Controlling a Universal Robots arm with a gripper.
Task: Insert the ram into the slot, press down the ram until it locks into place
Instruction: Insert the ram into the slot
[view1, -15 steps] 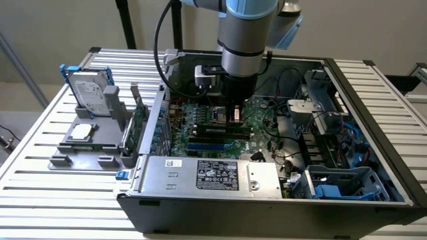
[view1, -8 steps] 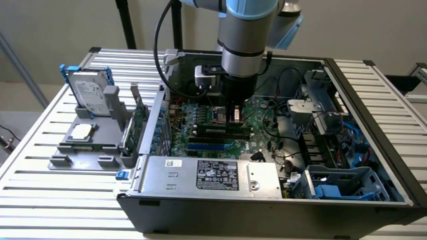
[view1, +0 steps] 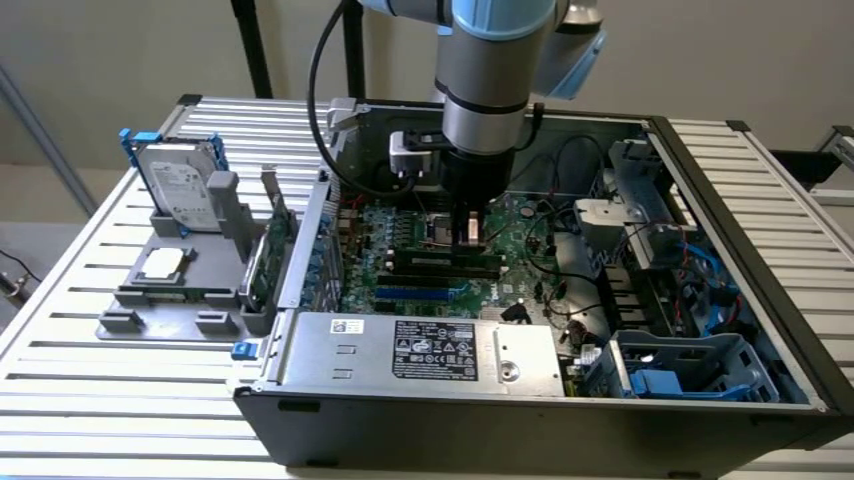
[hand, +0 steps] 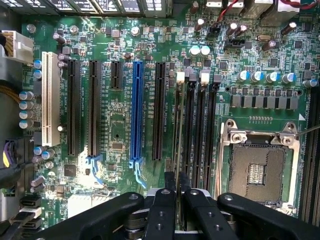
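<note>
The gripper (hand: 177, 197) has its fingers drawn nearly together, pinching the top edge of the ram (hand: 178, 140). The ram stands on edge along the slot (hand: 181, 87), beside three like sockets (hand: 200, 130) and near the CPU socket (hand: 260, 170). Whether it is seated cannot be told.

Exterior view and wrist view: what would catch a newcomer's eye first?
The arm reaches down into the open PC case, its gripper shut on the ram, which is edge-on above the black slots. In the wrist view, the blue connector and the silver CPU socket flank those slots.
</note>
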